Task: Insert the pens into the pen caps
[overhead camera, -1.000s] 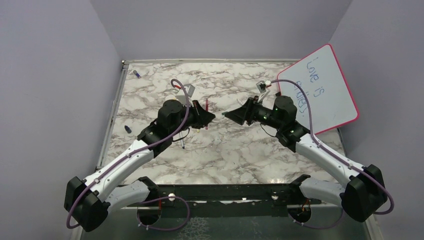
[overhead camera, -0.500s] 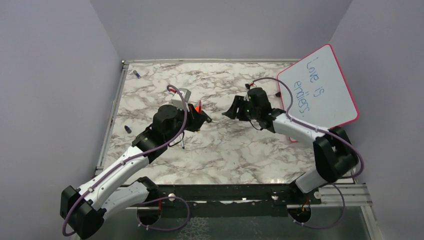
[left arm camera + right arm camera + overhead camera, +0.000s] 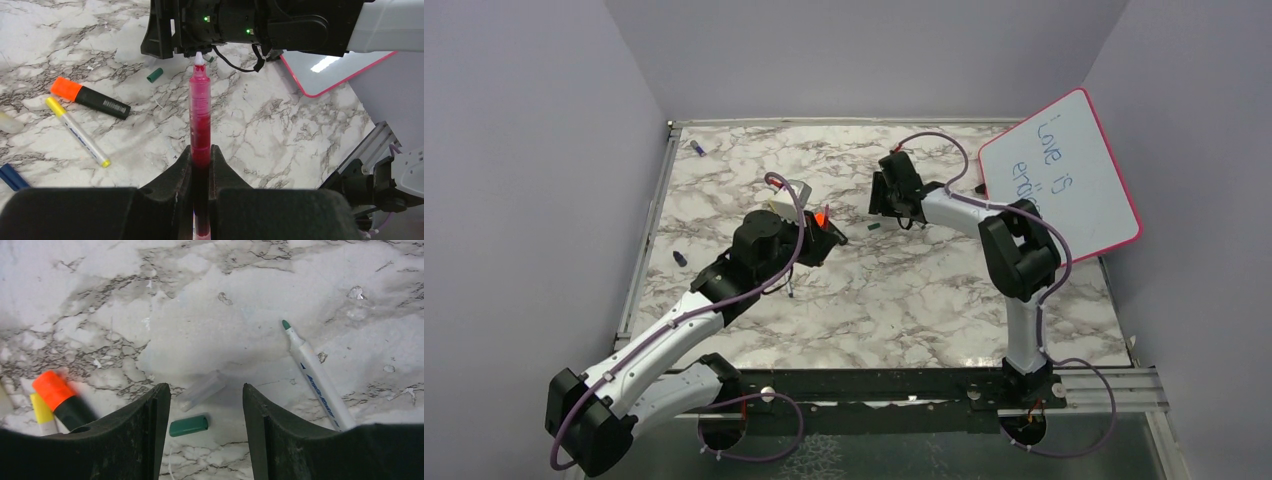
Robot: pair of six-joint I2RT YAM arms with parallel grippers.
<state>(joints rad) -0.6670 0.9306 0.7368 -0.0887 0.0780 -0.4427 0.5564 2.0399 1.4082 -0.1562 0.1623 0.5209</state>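
Note:
My left gripper (image 3: 200, 151) is shut on a dark red pen (image 3: 200, 115), whose white tip points at the right arm's wrist (image 3: 225, 25). In the top view that pen (image 3: 822, 216) sticks up from the left gripper (image 3: 829, 236) at mid-table. My right gripper (image 3: 206, 392) is open and points down at the table. A small green pen cap (image 3: 188, 425) and a clear cap (image 3: 202, 390) lie between its fingers, untouched. A white pen with a green tip (image 3: 315, 372) lies to its right. A yellow-ended pen (image 3: 77, 132) lies on the marble.
A black highlighter with an orange end (image 3: 90, 97) lies beside the yellow-ended pen. The pink-framed whiteboard (image 3: 1064, 180) leans at the right. A blue cap (image 3: 680, 258) sits near the table's left edge, and another small blue piece (image 3: 696, 148) at the far left corner.
The right arm has swung away from the left gripper toward the far side, and its gripper now hangs over the green cap. The left gripper still holds the red pen.

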